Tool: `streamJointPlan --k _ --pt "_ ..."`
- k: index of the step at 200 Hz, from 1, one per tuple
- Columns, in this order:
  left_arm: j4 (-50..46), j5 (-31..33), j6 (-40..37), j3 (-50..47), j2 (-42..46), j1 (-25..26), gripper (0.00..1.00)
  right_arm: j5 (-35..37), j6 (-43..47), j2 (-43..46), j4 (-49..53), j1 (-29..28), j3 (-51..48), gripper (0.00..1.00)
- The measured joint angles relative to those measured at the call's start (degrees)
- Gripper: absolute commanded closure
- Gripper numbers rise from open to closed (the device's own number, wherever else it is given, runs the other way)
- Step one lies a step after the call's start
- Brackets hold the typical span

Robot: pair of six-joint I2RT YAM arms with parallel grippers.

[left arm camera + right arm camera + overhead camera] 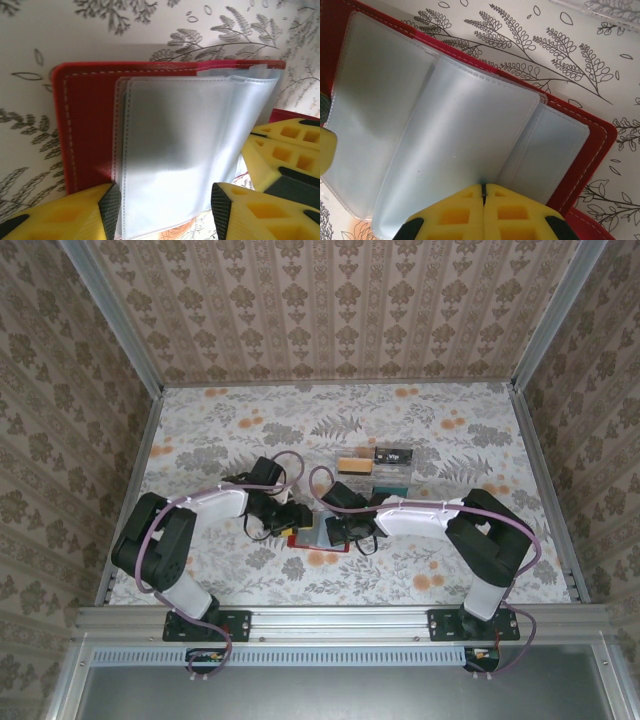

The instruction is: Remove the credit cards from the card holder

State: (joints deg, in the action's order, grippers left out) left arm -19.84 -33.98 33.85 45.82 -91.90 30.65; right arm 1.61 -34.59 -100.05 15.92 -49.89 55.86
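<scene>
At the left, a strip of bare flowered cloth (185,455) was seen open between the metal side rail (132,490) and the left arm. The left gripper (290,523) was set low at the left end of the card holder (300,540), near the middle of the table. In the left wrist view its 2 yellow fingers (75,217) were held well apart. The lower edge of the clear sleeves (175,145) was seen between them, and nothing was clamped.

The card holder was laid open and flat on the cloth, red side down and sleeves up. Its long axis was turned left to right across the table, with 1 end toward each gripper.

Behind it, well apart and toward the back wall, the credit cards (350,462) were laid in a short row. A tan card was placed on the left and a black card (393,454) on the right, their long sides also running left to right. A 3rd card (391,478) was seen just in front of the black card, its colour hard to tell.

The right gripper (335,530) was placed at the card holder's right end. In the right wrist view its fingers (470,197) were pressed fully together on the edge of 1 raised sleeve, with the red of the card holder (600,145) flat beneath. Further right, a wide stretch of cloth was seen open up to the right rail (545,490).
</scene>
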Motion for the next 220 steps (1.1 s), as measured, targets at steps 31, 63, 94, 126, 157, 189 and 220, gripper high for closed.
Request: streamJointPlan --k 31,63,94,126,157,189,220 --pt "1.3 -2.3 0.0 -0.2 0.0 0.0 0.43 0.0 -0.1 -0.1 -0.2 0.0 0.0 0.97" --pt "3.5 -4.7 0.5 -0.6 0.0 0.2 0.43 0.0 -0.2 -0.1 -0.4 0.0 0.0 0.97" --pt "4.1 -5.7 0.8 -0.6 0.0 0.2 0.43 0.0 -0.2 -0.1 -0.4 0.0 0.0 0.97" --pt "3.6 -4.9 0.9 -0.6 0.0 0.1 0.44 0.2 -0.3 0.3 -0.3 0.0 -0.3 0.91" --pt "1.7 -1.9 0.8 -0.6 1.0 -0.4 0.44 1.1 -0.9 3.1 1.4 0.1 -1.9 0.88" --pt "0.5 0.5 0.8 -0.6 2.1 -1.1 0.44 1.2 -1.8 5.0 1.7 0.1 -3.5 0.88" --pt "-0.9 1.9 0.8 -0.6 2.1 -1.1 0.45 1.2 -2.2 5.0 1.8 0.1 -5.4 0.89"
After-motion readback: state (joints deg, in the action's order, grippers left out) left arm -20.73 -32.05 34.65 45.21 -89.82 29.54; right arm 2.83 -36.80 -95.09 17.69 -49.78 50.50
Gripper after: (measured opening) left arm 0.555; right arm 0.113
